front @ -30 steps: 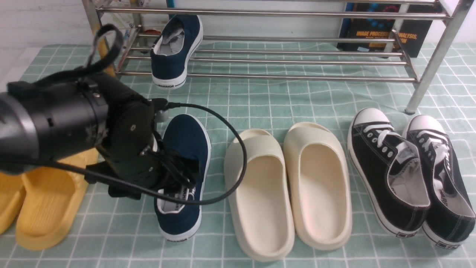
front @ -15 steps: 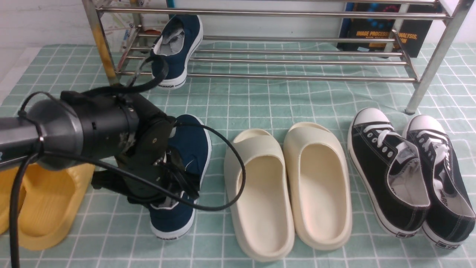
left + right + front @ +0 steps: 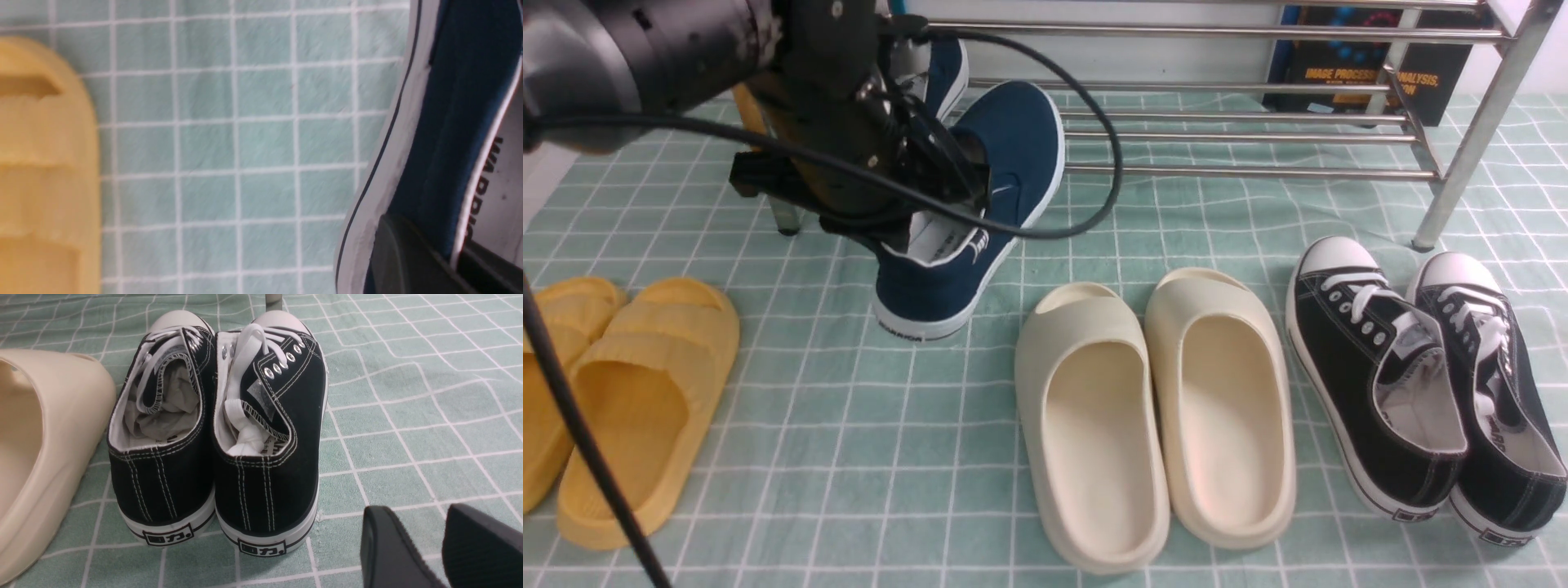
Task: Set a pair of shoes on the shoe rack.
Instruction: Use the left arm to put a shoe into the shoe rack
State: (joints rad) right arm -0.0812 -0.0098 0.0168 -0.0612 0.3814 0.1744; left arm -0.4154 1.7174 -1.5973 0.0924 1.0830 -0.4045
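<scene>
The left pincer [image 3: 433,249] grips one navy sneaker [image 3: 1005,155] by its side; beyond that pincer, another navy sneaker [image 3: 943,69] rests on the shoe rack [image 3: 1250,172].

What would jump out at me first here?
Probably the navy slip-on sneaker tilted in the air, its side pinched by the left arm's fingers in front of the shiny steel shoe rack. Next, perhaps, the two cream slides in the middle of the checked green cloth, with black lace-up sneakers to their right.
</scene>
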